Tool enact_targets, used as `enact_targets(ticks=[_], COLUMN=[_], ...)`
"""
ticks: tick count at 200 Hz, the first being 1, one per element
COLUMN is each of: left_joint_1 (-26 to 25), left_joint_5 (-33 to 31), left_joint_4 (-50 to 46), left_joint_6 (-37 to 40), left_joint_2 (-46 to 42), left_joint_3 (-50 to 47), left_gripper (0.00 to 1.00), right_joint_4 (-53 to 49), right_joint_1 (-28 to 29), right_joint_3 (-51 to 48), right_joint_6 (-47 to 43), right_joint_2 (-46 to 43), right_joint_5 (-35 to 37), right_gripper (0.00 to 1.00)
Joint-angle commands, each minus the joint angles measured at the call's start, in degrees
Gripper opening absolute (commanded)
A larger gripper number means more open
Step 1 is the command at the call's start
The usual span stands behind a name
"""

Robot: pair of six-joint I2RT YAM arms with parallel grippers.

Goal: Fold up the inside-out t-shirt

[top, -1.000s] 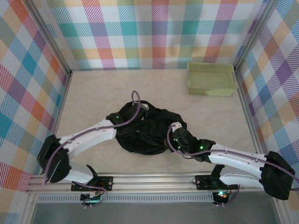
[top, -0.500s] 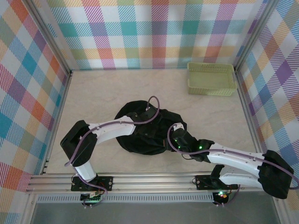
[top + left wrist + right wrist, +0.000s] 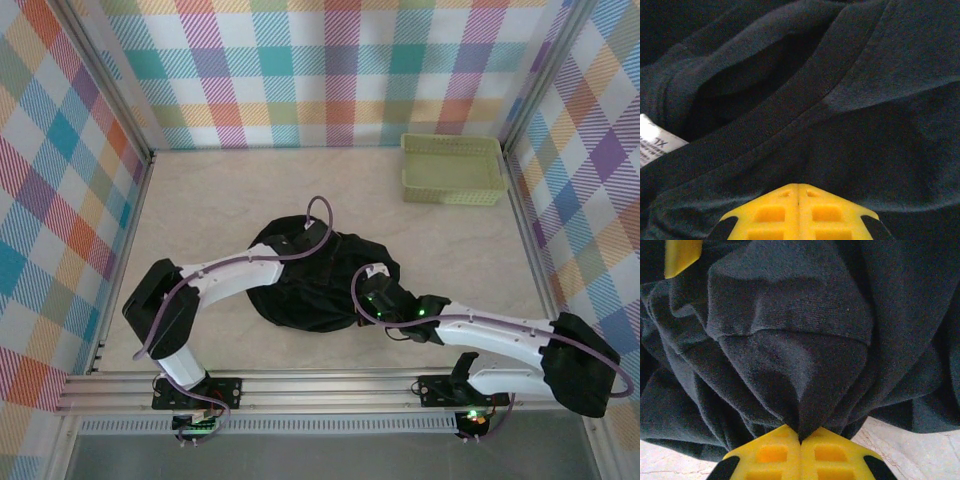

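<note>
Pale worktop (image 3: 200, 200), black t-shirt (image 3: 300, 300) bunched at its centre. Right fingers (image 3: 771, 454) pinch cloth at the near edge. Left fingers (image 3: 771, 216) closed by the collar (image 3: 805, 100), hold unclear. Grasp step; next probably lift and spread flat.

I see the t-shirt (image 3: 300, 300) lying in the middle of the surface (image 3: 200, 210), the basket (image 3: 452, 197) well apart at its far right.

The t-shirt (image 3: 310, 285) is soft, matt black knit cloth with a ribbed collar band; its label (image 3: 650, 139) is smooth, white and printed. The basket (image 3: 452, 190) is pale green latticed plastic; the table (image 3: 220, 200) is smooth and faintly marbled.
</note>
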Motion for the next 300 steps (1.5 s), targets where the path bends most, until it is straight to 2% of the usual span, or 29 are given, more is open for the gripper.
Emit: enact_targets(ticks=[1,15,26,45,68,73,83,92,143,156,180,190,205,231,264,300], left_joint_1=[0.48,0.47,0.5,0.5,0.48,0.46,0.49,0.46,-1.02,-1.06,-1.02,-1.01,-1.0,-1.06,-0.98,-0.65], left_joint_5=[0.03,1.22,2.44,2.89,2.89,3.15,4.54,6.04,12.52,11.57,10.22,9.82,9.37,7.77,3.36,-1.67], left_joint_4=[0.03,0.45,1.09,0.77,-0.11,-0.03,0.45,1.27,10.11,9.65,9.19,9.51,9.97,9.88,7.35,4.2], left_joint_6=[-0.07,0.68,1.56,2.17,1.99,1.89,1.96,1.95,2.42,2.16,2.19,2.05,1.6,0.8,-0.07,-1.18], left_joint_2=[-4.65,-6.21,-7.01,-6.9,-5.17,-4.75,-4.07,-3.76,-7.04,-6.07,-2.77,-1.86,-1.45,-2.13,-7.35,-20.64], left_joint_3=[-1.72,-2.77,-3.5,-3.65,-2.94,-2.92,-2.92,-3.2,-9.39,-9.46,-8.77,-8.63,-8.0,-6.84,-5.99,-6.15], left_gripper=[0.0,0.0,0.11,0.23,0.27,0.32,0.47,0.53,0.76,0.73,0.54,0.44,0.25,0.0,0.0,0.0], right_joint_4=[-1.56,-2.35,-3.33,-5.14,-6.09,-6.12,-6.17,-6.41,-6.83,-6.63,-6.14,-6.53,-7.09,-8.64,-10.83,-12.44], right_joint_1=[0.26,0.26,0.18,0.11,0.18,0.12,0.12,0.13,0.01,-0.05,-0.11,-0.12,-0.17,-1.22,-4.46,-6.14], right_joint_3=[2.03,2.64,3.17,3.9,3.69,3.64,3.47,3.46,3.58,3.55,3.69,3.92,4.08,4.95,7.75,15.1], right_joint_6=[-2.96,-5.16,-6.32,-7.69,-8.55,-8.7,-9.21,-9.35,-9.9,-9.88,-10.05,-10.13,-10.01,-10.32,-14.2,-23.36], right_joint_2=[-4.63,-7.06,-8.27,-9.36,-10.42,-10.63,-10.96,-11.01,-9.91,-9.9,-9.31,-8.88,-8.3,-8.13,-10.65,-11.29], right_joint_5=[3.21,3.82,4.6,5.61,5.79,5.78,5.78,6.15,7.79,7.82,7.67,7.76,8.3,8.65,4.83,-1.47], right_gripper=[0.0,0.0,0.0,0.0,0.0,0.0,0.0,0.0,0.0,0.0,0.0,0.0,0.0,0.0,0.0,0.0])
